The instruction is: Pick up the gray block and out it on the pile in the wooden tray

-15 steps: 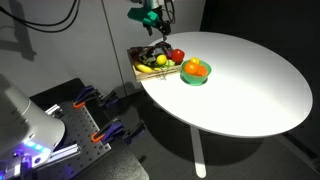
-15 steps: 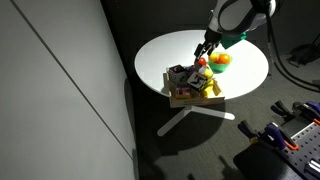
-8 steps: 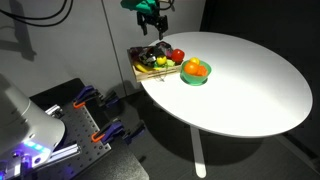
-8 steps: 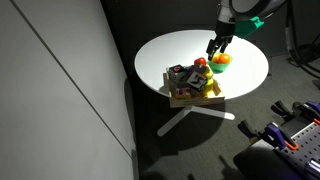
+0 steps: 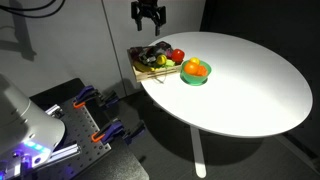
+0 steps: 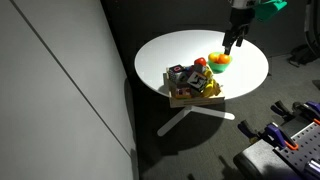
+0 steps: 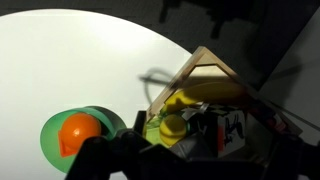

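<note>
the bench (image 5: 250, 80) is round, with a smooth white top. near its edge stands the wooden tray (image 5: 141, 68), a shallow box of pale, flat boards; in the wrist view its side wall (image 7: 205, 70) looks plain and straight. inside it is a pile (image 6: 195, 85) of small mixed pieces, some yellow, some dark. the gray block (image 6: 179, 74) lies on top of this pile in an exterior view, as a dark, angular shape with flat faces. it is too small to tell which way its long axis goes.

just beside the tray is a green bowl (image 5: 190, 79), round and shiny, with an orange fruit (image 5: 196, 68) in it. a red round piece (image 5: 177, 55) sits at the tray's side toward the bowl.

the hand (image 5: 149, 20) hangs above the tray, apart from the pile, pointing down. its two dark fingers are spread and nothing is between them.
</note>
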Action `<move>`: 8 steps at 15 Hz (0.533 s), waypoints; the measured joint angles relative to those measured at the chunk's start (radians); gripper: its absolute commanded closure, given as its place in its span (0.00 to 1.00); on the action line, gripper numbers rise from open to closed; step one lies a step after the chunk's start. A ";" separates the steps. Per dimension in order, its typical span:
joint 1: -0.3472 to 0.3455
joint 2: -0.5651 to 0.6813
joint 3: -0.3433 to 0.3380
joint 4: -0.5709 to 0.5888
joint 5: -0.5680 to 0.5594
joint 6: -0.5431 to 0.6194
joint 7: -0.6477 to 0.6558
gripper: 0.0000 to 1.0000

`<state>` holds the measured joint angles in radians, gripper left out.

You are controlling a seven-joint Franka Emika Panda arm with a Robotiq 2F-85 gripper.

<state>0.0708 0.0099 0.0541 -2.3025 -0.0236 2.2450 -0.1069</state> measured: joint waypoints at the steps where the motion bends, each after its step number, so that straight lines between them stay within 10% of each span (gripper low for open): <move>1: -0.003 -0.019 -0.004 -0.005 0.010 -0.016 -0.014 0.00; 8: -0.006 -0.141 -0.029 -0.036 0.146 -0.109 -0.134 0.00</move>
<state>0.0645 -0.1306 0.0254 -2.3389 0.1226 2.1363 -0.2414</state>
